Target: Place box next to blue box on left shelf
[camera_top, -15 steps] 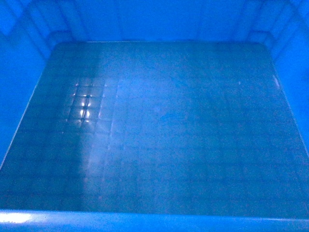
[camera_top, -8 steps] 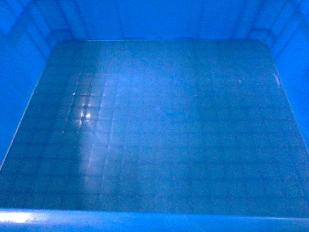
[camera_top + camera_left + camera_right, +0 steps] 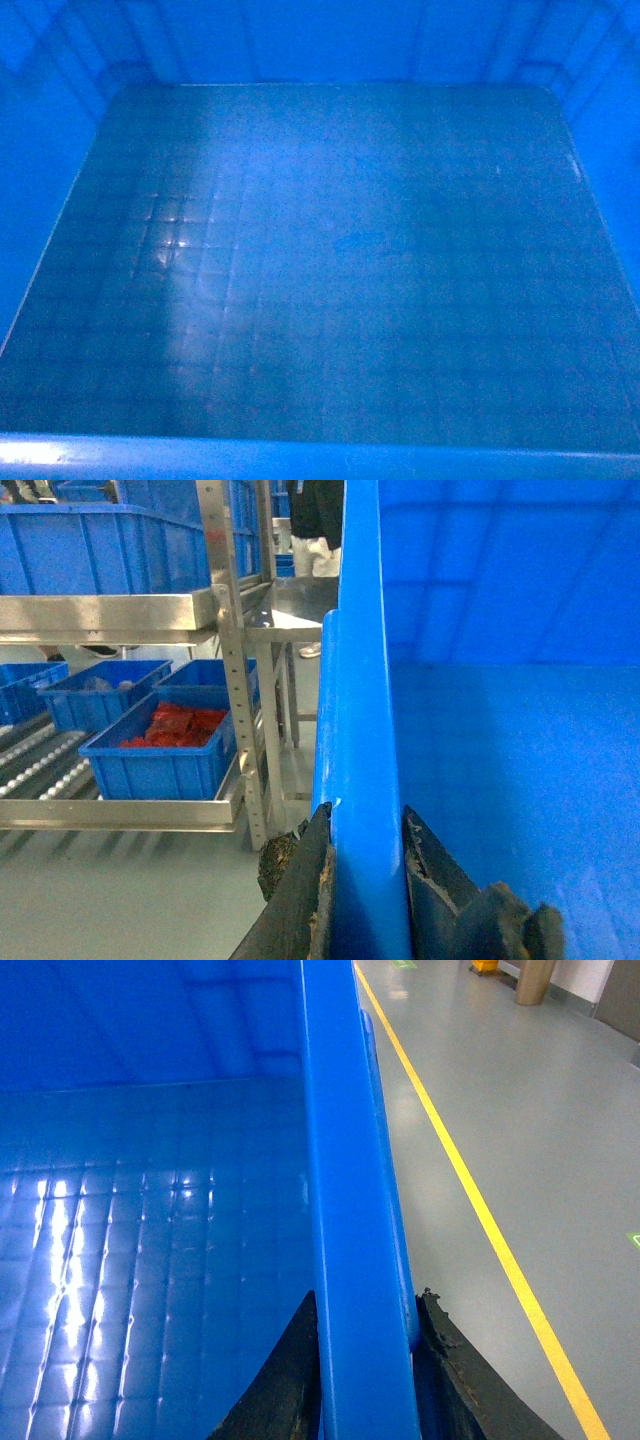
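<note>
Box (image 3: 330, 260) was glossy blue plastic, grid-embossed floor, thick rim. Left end effector (image 3: 366, 865) and right end effector (image 3: 366, 1345) each pinched a side rim.

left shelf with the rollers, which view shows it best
The left wrist view: the left shelf shows its white rollers at the left edge, with small blue bins on it, beyond the box rim that the left pincer clamps. The head view shows only the box floor; the right wrist view shows box and grey floor.
</note>
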Robot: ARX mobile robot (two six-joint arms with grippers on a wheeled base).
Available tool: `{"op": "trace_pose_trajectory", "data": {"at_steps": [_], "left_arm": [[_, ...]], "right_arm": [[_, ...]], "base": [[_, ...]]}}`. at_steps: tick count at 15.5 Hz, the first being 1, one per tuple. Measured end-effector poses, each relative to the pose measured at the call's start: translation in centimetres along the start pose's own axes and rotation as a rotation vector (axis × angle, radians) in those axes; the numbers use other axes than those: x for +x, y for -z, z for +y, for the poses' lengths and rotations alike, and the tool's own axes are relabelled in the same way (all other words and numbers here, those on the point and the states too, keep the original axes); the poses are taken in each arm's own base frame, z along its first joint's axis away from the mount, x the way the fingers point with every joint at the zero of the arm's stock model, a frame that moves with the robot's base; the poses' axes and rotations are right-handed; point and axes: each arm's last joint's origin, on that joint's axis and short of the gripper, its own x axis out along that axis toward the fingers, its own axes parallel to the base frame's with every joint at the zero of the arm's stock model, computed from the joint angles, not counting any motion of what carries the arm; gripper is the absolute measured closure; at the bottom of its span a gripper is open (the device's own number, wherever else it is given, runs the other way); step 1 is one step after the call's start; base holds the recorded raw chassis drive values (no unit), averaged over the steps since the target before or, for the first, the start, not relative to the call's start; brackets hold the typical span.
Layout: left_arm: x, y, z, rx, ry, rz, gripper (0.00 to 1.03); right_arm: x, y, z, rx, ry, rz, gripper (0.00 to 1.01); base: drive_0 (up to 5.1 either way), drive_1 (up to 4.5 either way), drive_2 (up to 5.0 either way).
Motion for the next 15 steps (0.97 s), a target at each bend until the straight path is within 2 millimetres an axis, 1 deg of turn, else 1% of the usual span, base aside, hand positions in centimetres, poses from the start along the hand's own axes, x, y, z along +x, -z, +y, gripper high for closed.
{"op": "trace_pose_trajectory", "data": {"at_steps": [15], "left_arm": [[0.00,-0.02,-0.01,-0.001,0.001,-0.002,0.91]], "right_arm": [[0.00,0.01,0.00,0.000,0.002,0.001,0.82]], "base": [[0.0,4.28,-4.3]]}}
